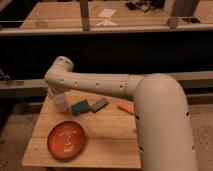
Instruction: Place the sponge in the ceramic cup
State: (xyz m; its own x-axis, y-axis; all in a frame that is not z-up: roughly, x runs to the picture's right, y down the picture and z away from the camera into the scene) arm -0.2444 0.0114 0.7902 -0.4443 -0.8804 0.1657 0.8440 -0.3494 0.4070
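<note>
The sponge [79,107] lies flat on the wooden table [107,135], green face up, just right of the ceramic cup [60,103]. The cup is small, white and upright near the table's back left corner. My gripper [56,93] hangs at the end of the white arm, directly over the cup's far rim and partly hiding it. Nothing of the sponge is inside the cup.
A dark grey bar [98,104] lies right of the sponge, and a thin orange stick [125,108] lies further right. An orange plate [66,139] sits at the front left. The arm's big white body [160,125] covers the table's right side.
</note>
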